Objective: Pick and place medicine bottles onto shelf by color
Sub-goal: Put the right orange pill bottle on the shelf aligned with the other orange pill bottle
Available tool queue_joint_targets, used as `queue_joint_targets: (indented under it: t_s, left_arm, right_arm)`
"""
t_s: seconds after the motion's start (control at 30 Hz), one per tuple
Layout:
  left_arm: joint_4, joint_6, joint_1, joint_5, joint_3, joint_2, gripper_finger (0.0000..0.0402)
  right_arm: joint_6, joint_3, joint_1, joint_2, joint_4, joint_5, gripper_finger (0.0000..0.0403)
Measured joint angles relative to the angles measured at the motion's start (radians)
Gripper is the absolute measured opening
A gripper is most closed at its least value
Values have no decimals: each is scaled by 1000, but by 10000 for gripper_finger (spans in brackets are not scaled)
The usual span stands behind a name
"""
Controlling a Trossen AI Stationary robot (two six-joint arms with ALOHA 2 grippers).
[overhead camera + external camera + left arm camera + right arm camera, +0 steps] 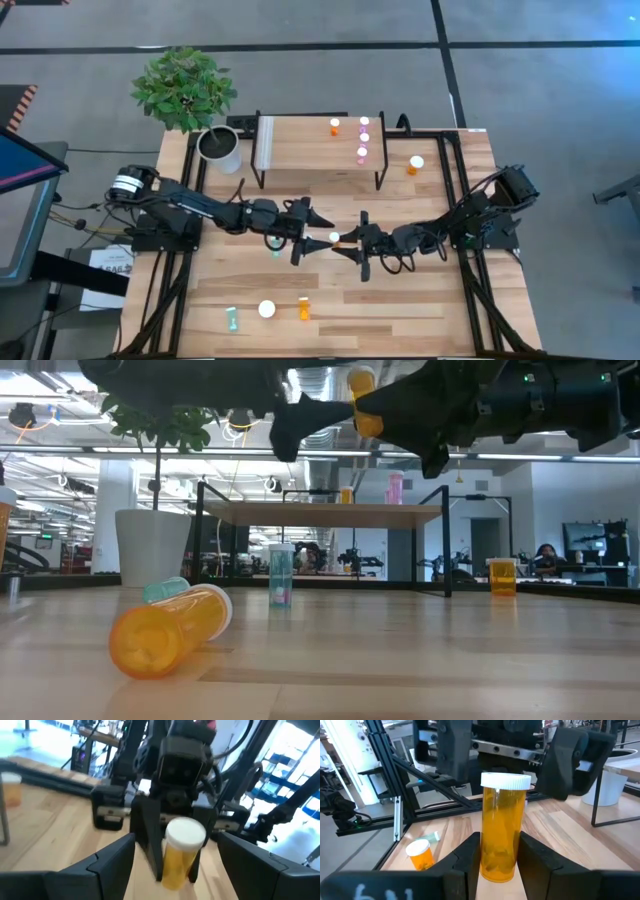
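From above, the light wooden counter (330, 310) stands on a grey floor, with a potted plant (190, 95) at one far corner. The shelf (300, 145) at the far side carries one orange bottle (335, 126) and a row of pink bottles (363, 137), so colours are kept apart. Another orange one (415, 163) stands beside the shelf. The left hand (312, 238) and right hand (350, 242) meet mid-counter around an orange-bodied bottle (336, 238), probably a handover. Near the front edge are a teal bottle (232, 318), a standing orange bottle with a white cap (267, 309) and another orange bottle (304, 308).

At counter height, a lab room with lights and desks shows behind. The held bottle (362, 400) hangs high, between dark fingers.

The left wrist view shows its own fingers (107, 860) spread wide, not touching the bottle (181, 851).

The right wrist view shows its fingers (470, 855) closed on the bottle (503, 827), upright, cap toward the other hand.
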Motion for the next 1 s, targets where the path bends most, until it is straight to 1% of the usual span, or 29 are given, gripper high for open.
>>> queue_joint_targets:
  t_s: [0.07, 0.2, 0.3, 0.4, 0.67, 0.83, 1.0]
  left_arm:
    - [22, 1, -2, -3, 16, 19, 273]
    - [13, 12, -2, -4, 43, 45, 273]
    - [9, 21, -2, -7, 43, 45, 272]
    - [9, 22, -2, -17, 43, 45, 263]
    - [2, 23, -2, -24, 43, 45, 207]
    - [2, 23, -2, -7, 43, 44, 171]
    - [2, 23, -3, -5, 43, 44, 142]
  right_arm:
    - [0, 0, -1, 0, 0, 0, 137]
    - [0, 1, -1, 0, -1, -1, 137]
    - [1, 1, -1, 0, -1, -1, 137]
    - [2, 1, 1, 0, -1, -1, 137]
    - [4, 1, 1, 0, -1, -1, 137]
    - [8, 1, 1, 0, -1, -1, 137]
    - [11, 1, 1, 0, -1, -1, 137]
